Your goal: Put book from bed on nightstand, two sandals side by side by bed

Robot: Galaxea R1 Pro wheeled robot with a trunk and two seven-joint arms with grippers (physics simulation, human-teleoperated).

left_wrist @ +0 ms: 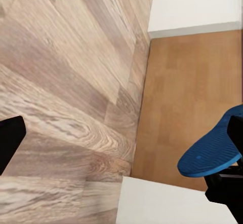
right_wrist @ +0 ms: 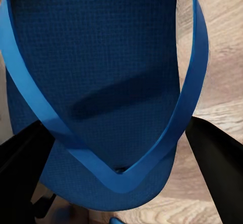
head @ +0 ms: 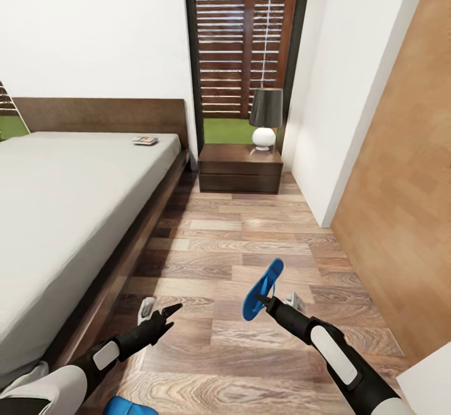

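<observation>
From where I sit, the book still lies on the bed near the headboard, so that step is undone. My left gripper looks closed and empty. My right gripper is clamped on one sandal, lifted above the floor.

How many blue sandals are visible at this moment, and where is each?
2. One sandal is held off the floor in the right gripper, tilted on edge. The second sandal peeks in at the head view's bottom edge, beside the left arm, mostly cut off.
</observation>
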